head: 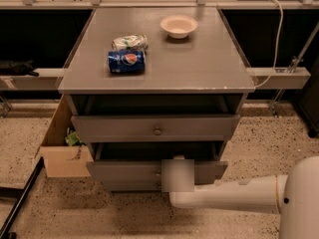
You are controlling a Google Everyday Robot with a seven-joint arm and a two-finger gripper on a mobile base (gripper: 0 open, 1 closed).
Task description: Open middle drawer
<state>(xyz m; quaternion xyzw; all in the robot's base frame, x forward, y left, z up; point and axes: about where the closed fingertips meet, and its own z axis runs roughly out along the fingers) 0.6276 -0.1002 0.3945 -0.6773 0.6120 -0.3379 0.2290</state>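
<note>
While the middle drawer (pixel 124 172) stands ajar, the end effector (pixel 177 176) sits at its front, just right of centre. Its grip cannot be told.

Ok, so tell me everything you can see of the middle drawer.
The middle drawer is grey and flat-fronted, seemingly painted wood, second of the cabinet's three. It is pulled partway out, a dark strip of its inside showing behind the front. A small round metal knob sits at centre. The hand is at the front, just beside the knob, covering part of the front; the white arm reaches in from the lower right.
</note>
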